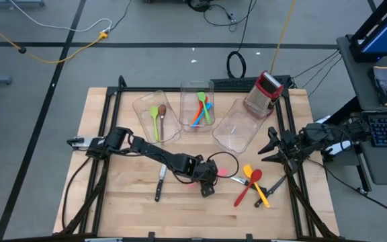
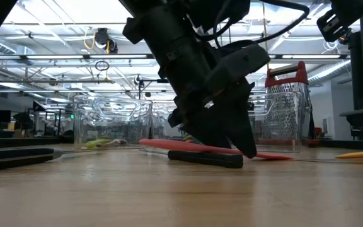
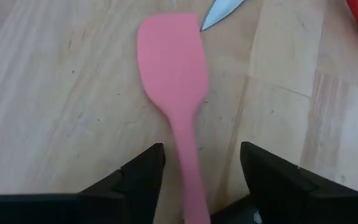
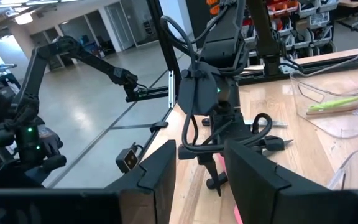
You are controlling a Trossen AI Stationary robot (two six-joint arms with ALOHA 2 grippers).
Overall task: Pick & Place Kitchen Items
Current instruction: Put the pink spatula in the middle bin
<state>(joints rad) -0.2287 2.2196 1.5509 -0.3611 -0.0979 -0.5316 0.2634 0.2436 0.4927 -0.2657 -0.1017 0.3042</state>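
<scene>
Down at table level, the left gripper (image 3: 194, 180) sits spread apart, straddling the pink spatula's (image 3: 174, 93) handle, fingers (image 3: 138, 180) not clamped on it. That spatula lies flat mid-table, a knife tip (image 3: 219, 14) just past its blade. Bare wood stretches toward the near table edge (image 1: 180, 225). Over by the right edge, the right gripper (image 1: 269, 149) hangs with jaws parted, holding nothing, close to the red and yellow spoons (image 1: 250, 185).
</scene>
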